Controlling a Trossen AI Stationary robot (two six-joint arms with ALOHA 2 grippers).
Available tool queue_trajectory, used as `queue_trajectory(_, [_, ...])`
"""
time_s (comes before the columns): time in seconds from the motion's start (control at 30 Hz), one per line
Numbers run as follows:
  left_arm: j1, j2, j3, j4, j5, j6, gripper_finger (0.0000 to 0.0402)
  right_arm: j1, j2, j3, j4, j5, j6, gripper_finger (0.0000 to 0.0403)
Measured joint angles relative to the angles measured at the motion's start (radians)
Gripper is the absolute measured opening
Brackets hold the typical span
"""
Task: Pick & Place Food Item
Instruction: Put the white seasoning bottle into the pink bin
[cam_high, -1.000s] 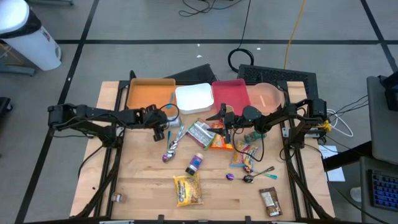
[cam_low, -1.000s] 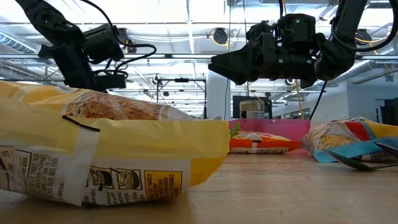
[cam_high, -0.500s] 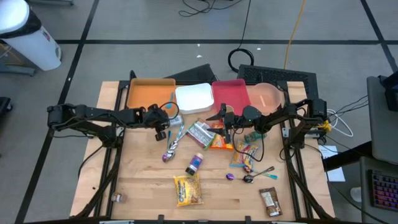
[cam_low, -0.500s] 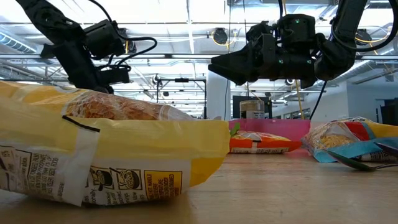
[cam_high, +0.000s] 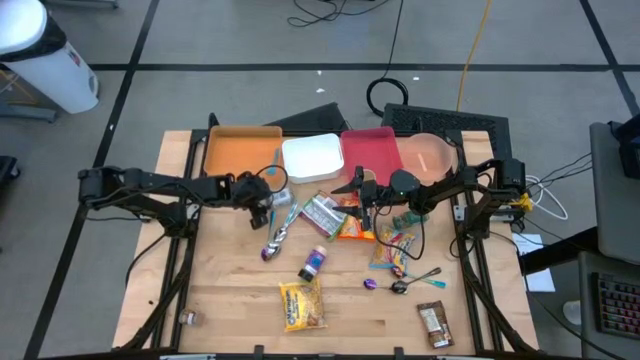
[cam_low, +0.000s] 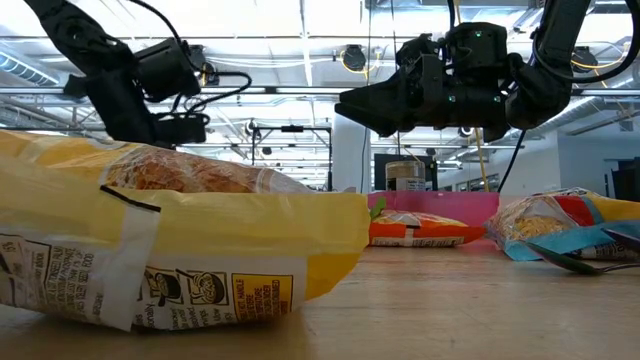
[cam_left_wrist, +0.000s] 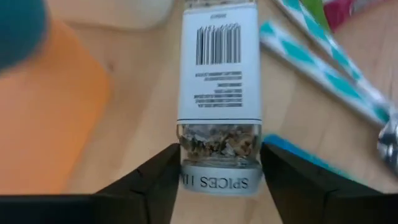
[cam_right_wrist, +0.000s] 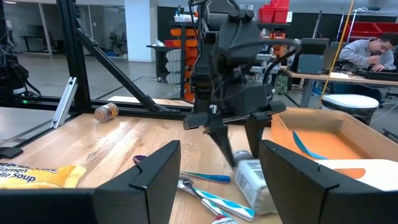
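Two arms over the desk, both near the far edge where the trays sit. Our left claw (cam_left_wrist: 219, 180) is the one at work: its fingers (cam_left_wrist: 155, 180) straddle the cap end of a spice jar (cam_left_wrist: 219, 93), label and barcode facing up. We judge the jar is lying on its side on the desk, just in front of the orange tray (cam_high: 240, 150) and white tray (cam_high: 312, 158). We see dark pads on both sides of the cap, but we cannot tell whether they are pressing on it or just bracketing it, so we won't call it a grip. From the right wrist view the same jar (cam_right_wrist: 252, 177) lies under the left claw, next to blue-handled cutlery (cam_right_wrist: 214, 199).

Right claw (cam_high: 357, 190) hangs above the desk near the red tray (cam_high: 370, 150), fingers apart, nothing between them. We read it as waiting, parked clear of the left arm's reach.

Approach makes sense to us: coming in along the jar's axis and taking the cap end puts a finger on each side of it, though it is as round as the glass body. Risk we'd flag: the jar is smooth and could roll or pivot if the pinch is off-centre.

Other food is spread mid-desk, untouched: yellow soup packet (cam_high: 302, 304) near the front edge, orange snack bag (cam_high: 353, 228), chocolate bar (cam_high: 434, 322) toward the front right corner.
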Motion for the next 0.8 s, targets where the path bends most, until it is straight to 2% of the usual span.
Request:
queue_trajectory(0.17, [0.000, 0.026, -0.001, -0.006, -0.003, -0.018, 0.0262, 0.000, 0.000, 0.000, 0.000, 0.000, 0.000, 0.0211])
queue_trajectory(0.3, [0.000, 0.068, 0.002, 0.007, 0.003, -0.002, 0.0267, 0.000, 0.000, 0.000, 0.000, 0.001, 0.000, 0.0211])
queue_trajectory(0.67, [0.000, 0.077, 0.001, 0.057, 0.002, 0.038, 0.0215, 0.000, 0.000, 0.000, -0.009, 0.000, 0.000, 0.0212])
queue_trajectory(0.8, [-0.001, 0.077, 0.001, 0.065, -0.007, 0.043, 0.0212, 0.000, 0.000, 0.000, -0.009, 0.000, 0.000, 0.0211])
